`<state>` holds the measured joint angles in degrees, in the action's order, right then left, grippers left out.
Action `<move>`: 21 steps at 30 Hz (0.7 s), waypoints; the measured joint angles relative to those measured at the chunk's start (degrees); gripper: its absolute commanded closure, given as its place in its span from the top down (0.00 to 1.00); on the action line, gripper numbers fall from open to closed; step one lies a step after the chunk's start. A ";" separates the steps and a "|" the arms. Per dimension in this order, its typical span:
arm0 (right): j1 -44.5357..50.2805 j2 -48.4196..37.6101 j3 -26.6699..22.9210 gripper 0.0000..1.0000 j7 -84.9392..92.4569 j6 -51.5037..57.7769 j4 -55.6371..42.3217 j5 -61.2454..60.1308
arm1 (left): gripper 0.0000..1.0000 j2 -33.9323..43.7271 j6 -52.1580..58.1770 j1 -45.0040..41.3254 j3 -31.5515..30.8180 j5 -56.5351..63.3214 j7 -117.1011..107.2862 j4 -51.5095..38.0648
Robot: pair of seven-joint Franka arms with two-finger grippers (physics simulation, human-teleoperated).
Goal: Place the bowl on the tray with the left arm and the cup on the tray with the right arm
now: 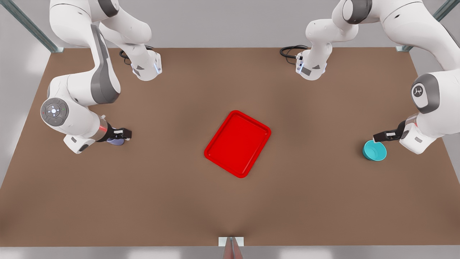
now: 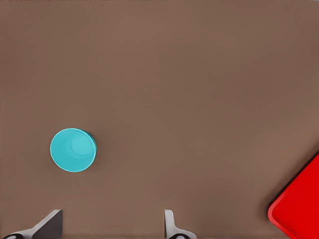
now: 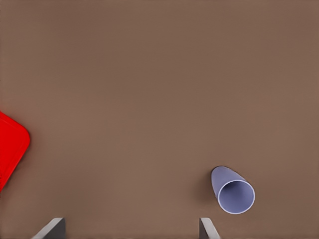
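Hovering with spread fingers, the left gripper (image 2: 113, 226) has the bowl (image 2: 73, 150) off to one side of its gap on the table (image 1: 179, 201), the right gripper (image 3: 132, 228) likewise beside the cup (image 3: 233, 191), both apart from the tray (image 1: 237, 143).

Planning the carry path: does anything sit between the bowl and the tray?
Nothing: the front view shows bare table between the bowl and the tray.
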<state>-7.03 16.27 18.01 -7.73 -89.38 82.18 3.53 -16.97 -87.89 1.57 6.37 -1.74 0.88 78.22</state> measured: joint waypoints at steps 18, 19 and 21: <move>0.52 4.05 0.17 1.00 -0.74 0.53 0.70 0.08 | 1.00 -13.28 -11.56 15.75 0.40 -7.96 39.41 0.90; 0.53 4.21 0.17 1.00 -0.70 0.40 0.62 0.08 | 1.00 -14.11 -16.24 16.92 0.45 -9.44 42.63 3.86; 1.36 5.69 0.30 1.00 -1.19 0.35 0.18 -0.36 | 1.00 -14.31 -24.02 18.99 0.49 -12.91 48.16 10.32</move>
<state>-5.67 21.96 18.31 -8.92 -89.03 82.36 3.16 -31.28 -111.91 20.57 6.86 -14.65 49.03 88.55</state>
